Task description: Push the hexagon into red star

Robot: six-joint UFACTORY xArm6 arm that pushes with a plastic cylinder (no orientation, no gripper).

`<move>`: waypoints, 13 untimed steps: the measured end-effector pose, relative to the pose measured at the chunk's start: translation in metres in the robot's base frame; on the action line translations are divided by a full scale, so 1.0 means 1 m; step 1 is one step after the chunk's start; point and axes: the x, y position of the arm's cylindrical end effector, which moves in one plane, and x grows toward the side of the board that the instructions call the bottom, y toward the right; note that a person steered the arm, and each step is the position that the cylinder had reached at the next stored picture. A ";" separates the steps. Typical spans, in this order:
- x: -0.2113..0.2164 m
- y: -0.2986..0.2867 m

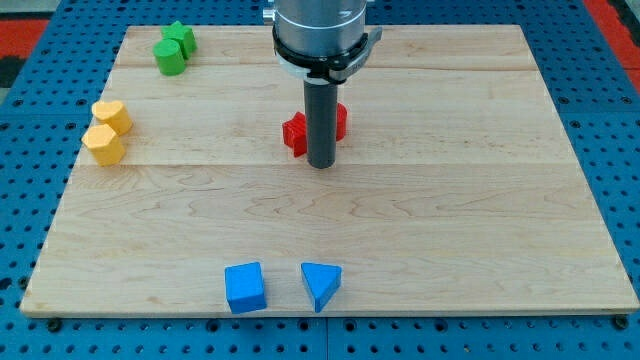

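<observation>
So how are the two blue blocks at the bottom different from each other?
The blue square block has four sides; the blue triangle block has three and narrows to a point. The blue square block lies toward the view's left, the blue triangle block to its right, apart. Both are the same blue and sit far from my tip.

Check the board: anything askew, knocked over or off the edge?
Nothing stands out. All blocks sit flat on the wooden board: green pair and yellow pair at the view's left, blue cube and blue triangle at the bottom. My tip partly hides the red blocks.
</observation>
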 end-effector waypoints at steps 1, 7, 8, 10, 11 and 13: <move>0.000 -0.012; 0.035 -0.271; -0.007 -0.303; -0.028 -0.153; -0.025 -0.073; 0.011 -0.221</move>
